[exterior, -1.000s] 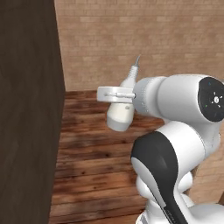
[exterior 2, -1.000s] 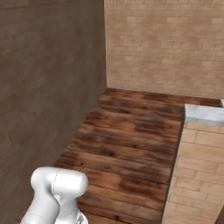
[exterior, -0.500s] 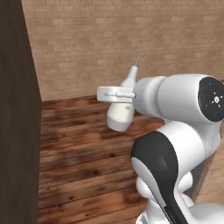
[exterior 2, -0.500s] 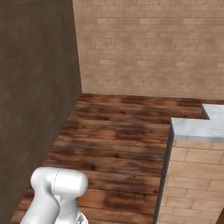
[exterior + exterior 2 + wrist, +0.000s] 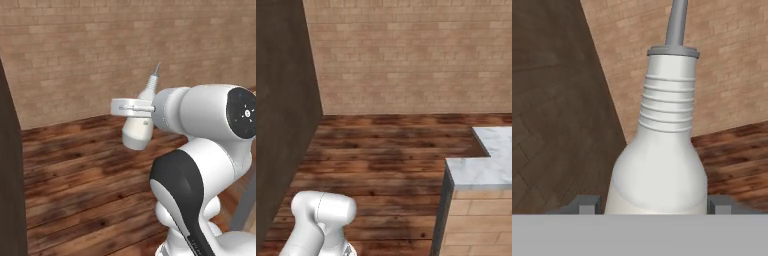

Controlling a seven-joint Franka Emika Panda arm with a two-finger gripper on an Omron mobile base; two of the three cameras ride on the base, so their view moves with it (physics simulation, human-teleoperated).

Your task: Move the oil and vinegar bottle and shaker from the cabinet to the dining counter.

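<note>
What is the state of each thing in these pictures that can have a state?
oil and vinegar bottle: held in the air above the wooden floor, spout pointing up, slightly tilted.
pincer: shut on the bottle, one finger on each side of its body.
dining counter: marble top bare where it shows; nothing placed there yet.

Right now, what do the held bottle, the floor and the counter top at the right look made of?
The oil and vinegar bottle, shut in the jaws, looks like glazed ceramic or smooth plastic: pale, softly shiny, ribbed neck, duller grey spout. The floor reads as dark wooden planks with visible grain. The dining counter top looks like polished white-grey marble, faintly veined.
</note>
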